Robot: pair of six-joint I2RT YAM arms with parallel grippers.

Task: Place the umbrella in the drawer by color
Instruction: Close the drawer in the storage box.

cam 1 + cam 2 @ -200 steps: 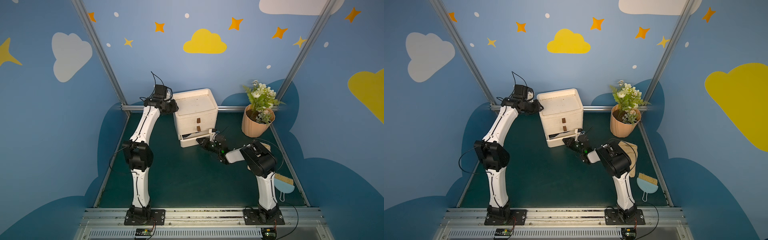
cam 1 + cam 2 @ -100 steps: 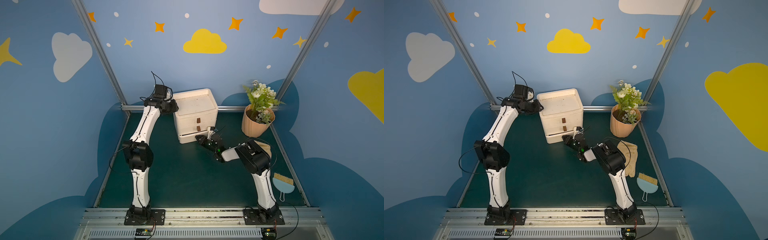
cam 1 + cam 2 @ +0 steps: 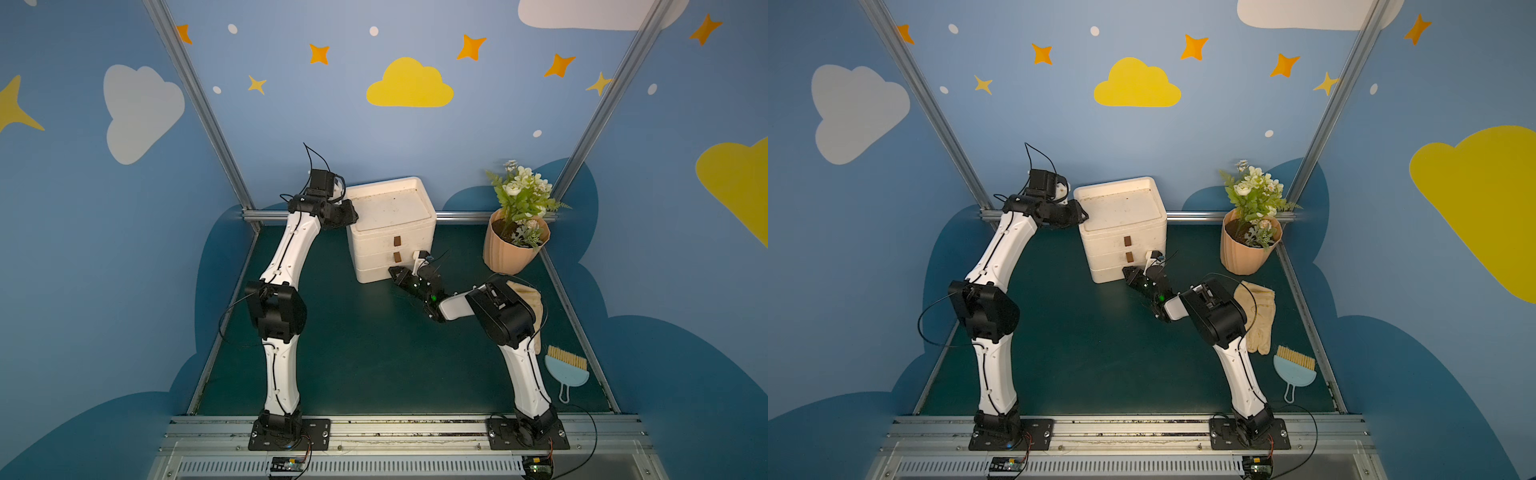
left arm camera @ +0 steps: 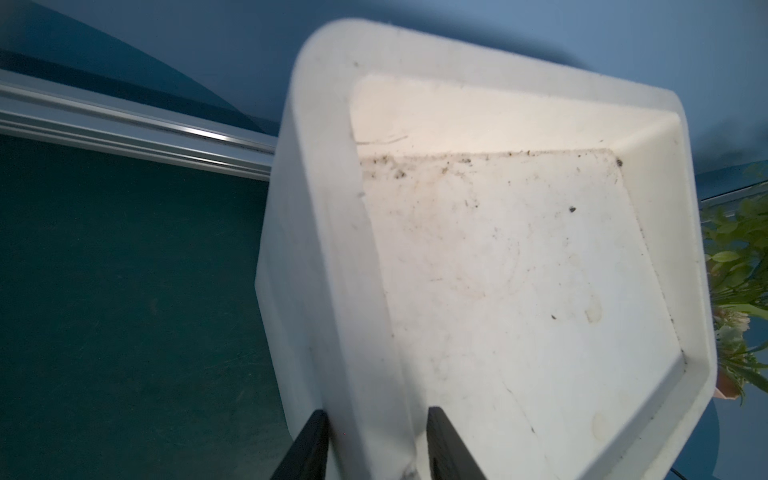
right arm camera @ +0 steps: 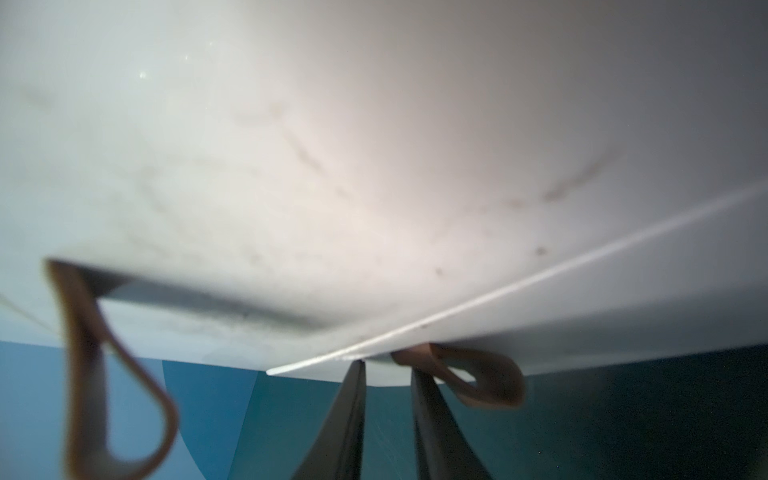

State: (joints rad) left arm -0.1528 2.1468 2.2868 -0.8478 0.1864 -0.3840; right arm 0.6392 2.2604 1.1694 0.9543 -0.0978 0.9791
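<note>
Now R claw (image 5: 386,368), slightly apart, sits beside drawer loop (image 5: 482,399); L claw (image 4: 376,411) straddles cabinet rim (image 4: 324,208), grip unclear, so it may slide.

Greenery and cleaning kit in a top view: a potted plant (image 3: 515,249) with white flowers stands at two o'clock on the dark green mat (image 3: 374,361). A cream glove (image 3: 1260,316), possibly a pair, lies at three o'clock, with a pale blue hand brush (image 3: 1293,372) just beside it at four.
</note>
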